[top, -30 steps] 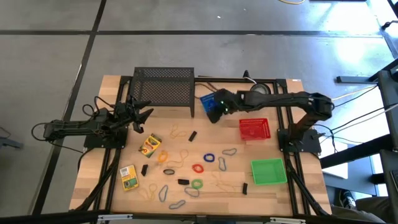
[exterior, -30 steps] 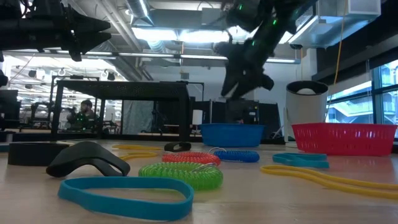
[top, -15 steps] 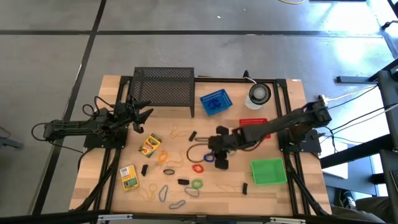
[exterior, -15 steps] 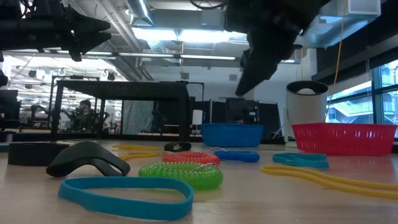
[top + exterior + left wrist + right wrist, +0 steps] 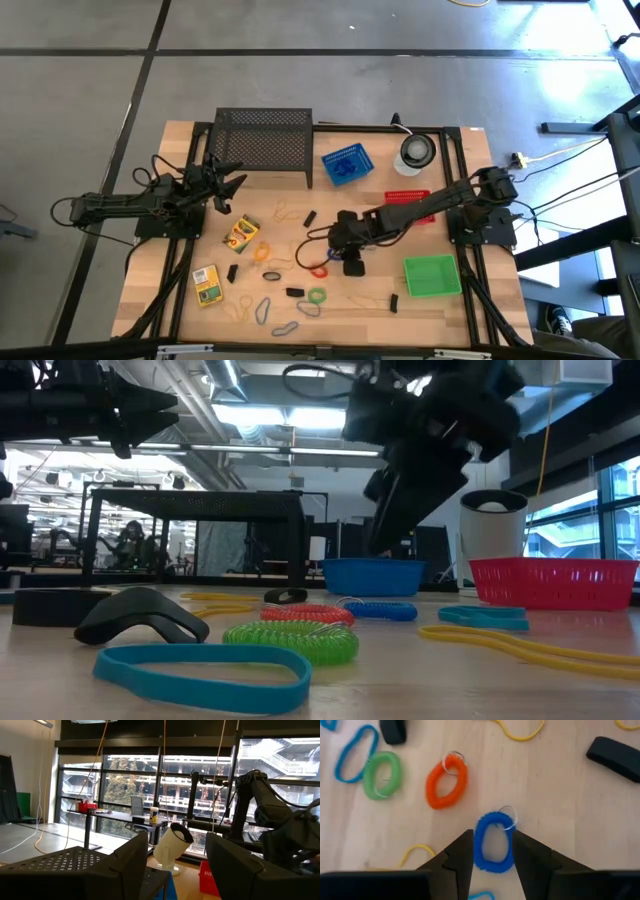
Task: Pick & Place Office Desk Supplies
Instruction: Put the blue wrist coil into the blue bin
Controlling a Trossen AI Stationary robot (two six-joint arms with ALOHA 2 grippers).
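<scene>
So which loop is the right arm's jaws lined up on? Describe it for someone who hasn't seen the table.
Start at the red basket on the table's right half and follow the right arm to the right gripper. Between its open jaws lies the blue coiled loop with a metal ring; the orange loop and green loop beyond are its coiled neighbours.

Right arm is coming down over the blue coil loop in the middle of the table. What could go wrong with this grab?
1. The right gripper is open with its fingers straddling the blue coil loop; the loop lies flat on the table, so the fingertips may close over it and miss.
2. The orange coil loop lies close by; a slightly off descent could nudge it.

The left gripper waits near the black wire-mesh rack.
</scene>
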